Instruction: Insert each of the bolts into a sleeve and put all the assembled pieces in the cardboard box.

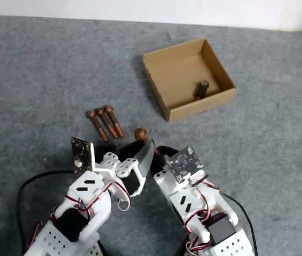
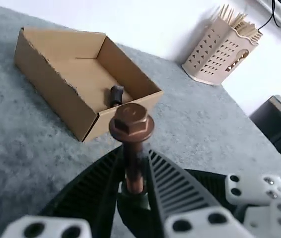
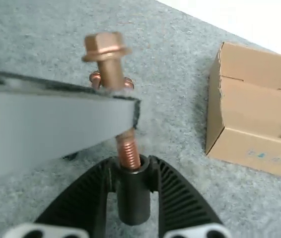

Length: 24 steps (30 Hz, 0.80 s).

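My left gripper (image 2: 133, 166) is shut on a copper bolt (image 2: 132, 125), held head up well above the carpet. Right beneath it, my right gripper (image 3: 132, 171) is shut on a black sleeve (image 3: 132, 196), and the bolt's threaded tip (image 3: 129, 153) sits in the sleeve's mouth. In the high view both grippers meet near the bolt head (image 1: 140, 133). Three loose bolts (image 1: 107, 122) lie side by side to the left. The cardboard box (image 1: 164, 90) stands farther back on the right, with one dark assembled piece (image 1: 200, 89) inside.
Grey carpet covers the table. A perforated holder full of thin sticks (image 2: 222, 47) stands by the white wall beyond the box. The left gripper's finger (image 3: 56, 129) crosses the right wrist view. A dark object (image 2: 279, 124) sits at the carpet's far side.
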{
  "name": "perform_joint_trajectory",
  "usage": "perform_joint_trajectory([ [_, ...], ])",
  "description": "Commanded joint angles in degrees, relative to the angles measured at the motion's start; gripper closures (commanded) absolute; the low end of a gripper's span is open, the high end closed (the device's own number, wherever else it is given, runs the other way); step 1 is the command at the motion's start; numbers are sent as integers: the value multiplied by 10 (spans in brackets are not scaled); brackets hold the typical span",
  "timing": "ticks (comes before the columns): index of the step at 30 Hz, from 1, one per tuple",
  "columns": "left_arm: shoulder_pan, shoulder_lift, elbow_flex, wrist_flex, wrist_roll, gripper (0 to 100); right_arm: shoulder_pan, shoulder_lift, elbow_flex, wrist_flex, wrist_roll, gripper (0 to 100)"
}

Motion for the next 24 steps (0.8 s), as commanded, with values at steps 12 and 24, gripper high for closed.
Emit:
perform_joint_trajectory([
  [12,36,0,12,21,10,995,-77,-6,-95,-5,15,995],
  [24,36,-4,9,52,-40,645,-60,-7,-103,0,16,995],
])
